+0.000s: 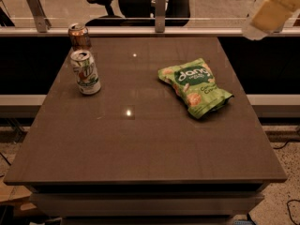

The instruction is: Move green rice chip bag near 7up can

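We judge the task barely begun: the green rice chip bag [194, 86] lies flat on the desk [140, 144], well apart from the 7up can [85, 72], off to its right. Our claw [271, 8] hangs high, farther right of the can than the bag; we cannot tell its state. Reaching, grasping and carrying are all left.

The counter [140, 139] has a smooth dark-brown top with a soft sheen that catches two small spots of light. On it, the green rice chip bag [194, 86] is thin crinkled plastic film, glossy along its creases. The 7up can [86, 72] is metal, with slick printed sides and a bare silver top. The can behind it [78, 35] gleams coppery. Up at the far right, above the counter's edge, the gripper [267, 13] looks like pale, matt plastic.
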`<state>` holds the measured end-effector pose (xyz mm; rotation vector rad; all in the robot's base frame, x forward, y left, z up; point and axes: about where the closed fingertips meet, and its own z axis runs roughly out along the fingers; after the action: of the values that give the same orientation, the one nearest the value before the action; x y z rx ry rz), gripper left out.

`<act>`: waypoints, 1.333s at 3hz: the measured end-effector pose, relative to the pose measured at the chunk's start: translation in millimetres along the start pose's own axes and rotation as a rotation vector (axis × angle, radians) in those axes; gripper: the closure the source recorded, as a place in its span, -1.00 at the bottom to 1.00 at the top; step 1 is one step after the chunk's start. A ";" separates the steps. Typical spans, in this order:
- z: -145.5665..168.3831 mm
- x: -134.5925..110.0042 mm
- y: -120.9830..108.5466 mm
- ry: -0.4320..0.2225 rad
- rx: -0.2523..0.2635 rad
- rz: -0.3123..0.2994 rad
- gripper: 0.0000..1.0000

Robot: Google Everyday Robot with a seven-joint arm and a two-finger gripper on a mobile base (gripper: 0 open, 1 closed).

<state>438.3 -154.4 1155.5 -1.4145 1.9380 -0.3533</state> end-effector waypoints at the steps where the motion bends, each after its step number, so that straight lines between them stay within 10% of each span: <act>1: -4.7 -2.8 0.8 0.000 0.006 0.005 -1.00; 3: 2.1 -10.9 -5.8 0.009 0.003 0.087 -1.00; 4: 36.9 -20.2 -15.1 0.050 -0.037 0.225 -1.00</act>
<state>477.3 -134.8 1145.5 -1.2043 2.1293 -0.2498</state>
